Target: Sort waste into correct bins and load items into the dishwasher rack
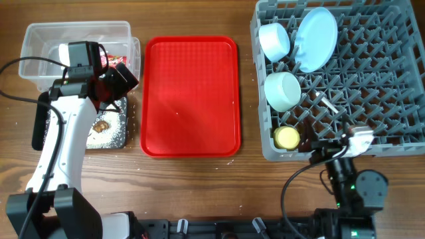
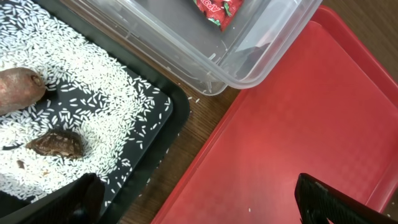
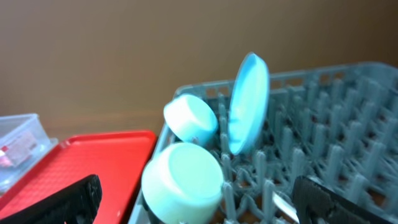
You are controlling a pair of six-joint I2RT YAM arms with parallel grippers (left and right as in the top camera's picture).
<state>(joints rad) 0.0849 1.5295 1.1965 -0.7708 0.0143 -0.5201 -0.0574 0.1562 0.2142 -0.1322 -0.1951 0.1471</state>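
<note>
My left gripper [image 1: 123, 81] [image 2: 199, 205] is open and empty, above the gap between the black tray [image 1: 121, 136] [image 2: 163, 118] and the red tray. The black tray holds loose rice [image 2: 93, 93], an orange-brown root [image 2: 18, 87] and a brown lump [image 2: 57, 143] [image 1: 101, 124]. The clear tub [image 1: 40, 36] [image 2: 249, 68] holds a red wrapper [image 2: 217, 9] [image 1: 120, 62]. My right gripper [image 1: 330, 149] [image 3: 199, 208] is open and empty at the grey rack's [image 1: 398, 86] [image 3: 336, 112] front edge. In the rack are the plate [image 1: 315, 38] [image 3: 249, 102], a pale bowl [image 1: 274, 40] [image 3: 189, 118], the mint bowl [image 1: 282, 89] [image 3: 183, 180], the yellow cup [image 1: 287, 137] and the spoon [image 1: 329, 105].
The flat red tray [image 1: 189, 96] [image 2: 298, 124] [image 3: 81, 162] lies between the bins and the rack, with a stray rice grain or two on it. Some rice lies on the wood beside the black tray. My left arm crosses over the black tray and tub.
</note>
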